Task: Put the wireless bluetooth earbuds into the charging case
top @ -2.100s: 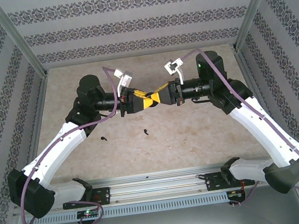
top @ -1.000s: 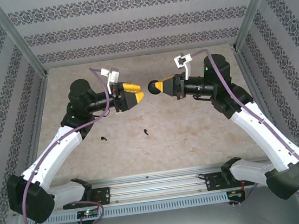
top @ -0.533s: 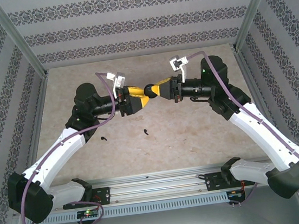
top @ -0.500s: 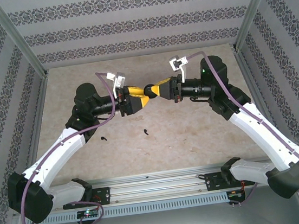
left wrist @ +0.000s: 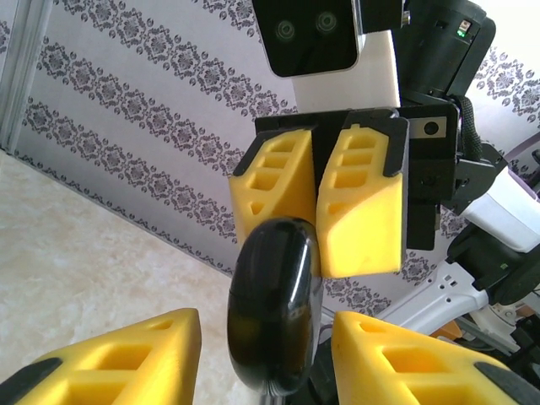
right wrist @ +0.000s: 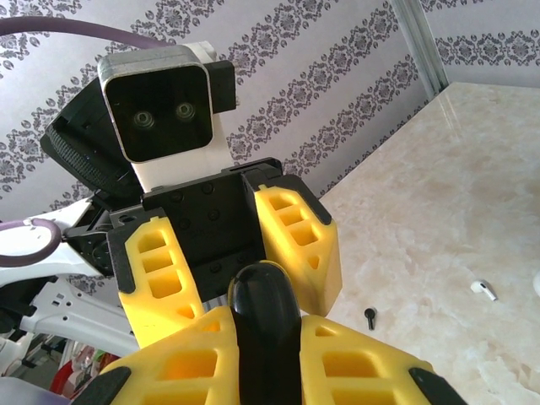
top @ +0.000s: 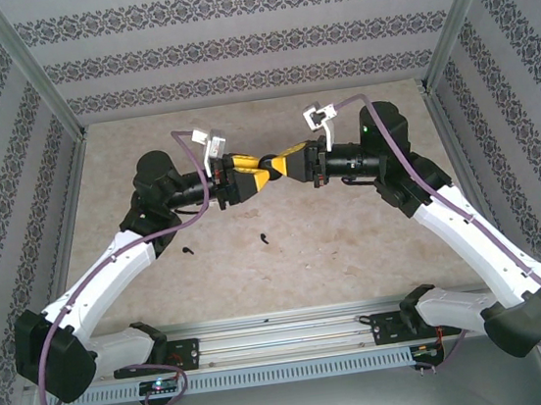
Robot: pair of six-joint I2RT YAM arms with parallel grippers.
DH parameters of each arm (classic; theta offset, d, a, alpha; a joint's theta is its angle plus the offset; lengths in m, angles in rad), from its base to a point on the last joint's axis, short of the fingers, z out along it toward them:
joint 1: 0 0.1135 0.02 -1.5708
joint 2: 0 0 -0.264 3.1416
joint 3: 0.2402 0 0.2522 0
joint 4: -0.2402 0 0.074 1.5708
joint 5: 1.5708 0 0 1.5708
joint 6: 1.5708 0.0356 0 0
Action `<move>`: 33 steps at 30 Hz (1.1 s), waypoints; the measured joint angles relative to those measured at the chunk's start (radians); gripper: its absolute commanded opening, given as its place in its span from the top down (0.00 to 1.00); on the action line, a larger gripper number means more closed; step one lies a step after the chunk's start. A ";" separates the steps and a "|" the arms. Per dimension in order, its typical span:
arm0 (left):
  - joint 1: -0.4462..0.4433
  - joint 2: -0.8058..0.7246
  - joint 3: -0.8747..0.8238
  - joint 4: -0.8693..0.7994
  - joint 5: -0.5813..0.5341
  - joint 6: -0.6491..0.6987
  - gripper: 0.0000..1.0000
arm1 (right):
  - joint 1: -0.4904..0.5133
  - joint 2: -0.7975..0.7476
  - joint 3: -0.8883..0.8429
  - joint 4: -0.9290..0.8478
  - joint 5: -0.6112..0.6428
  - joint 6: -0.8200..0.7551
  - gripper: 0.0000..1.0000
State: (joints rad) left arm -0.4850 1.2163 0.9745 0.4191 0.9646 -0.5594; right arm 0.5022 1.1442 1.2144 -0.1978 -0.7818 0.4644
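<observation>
Left gripper (top: 255, 173): yellow jaws partly apart, astride the charging case (left wrist: 272, 316), gap on each side, fingertips cut off in the wrist view; charging case: glossy black puck, edge-on, lower end hidden; right gripper (top: 281, 165): clamped on it; a second ago the grippers stood apart, left jaws wider; on the table (top: 354, 242) below: black earbud (top: 189, 251); second black earbud (top: 263, 237); white earbud (right wrist: 483, 289); all tiny, stemmed.

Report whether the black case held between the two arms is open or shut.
Shut: the black case shows one smooth rounded edge, no lid lifted, clamped in the right fingers.
</observation>
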 measured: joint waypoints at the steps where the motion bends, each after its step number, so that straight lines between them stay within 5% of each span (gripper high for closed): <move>1: 0.000 0.004 0.000 0.003 0.002 -0.002 0.68 | 0.000 0.001 0.000 0.000 -0.001 0.000 0.86; 6: 0.000 0.013 0.000 0.014 0.011 -0.003 0.70 | 0.000 0.006 0.000 -0.003 0.000 0.000 0.86; 12: 0.002 0.013 -0.002 0.000 0.023 0.016 0.99 | -0.001 0.010 0.000 -0.006 -0.002 -0.005 0.85; 33: 0.000 -0.119 -0.167 -0.032 -0.083 0.250 1.00 | -0.021 0.132 0.029 -0.060 -0.027 0.029 0.66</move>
State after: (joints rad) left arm -0.4854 1.0977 0.8070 0.3874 0.8814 -0.3092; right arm 0.4812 1.2758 1.2434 -0.2581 -0.8093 0.4934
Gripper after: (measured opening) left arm 0.044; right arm 0.331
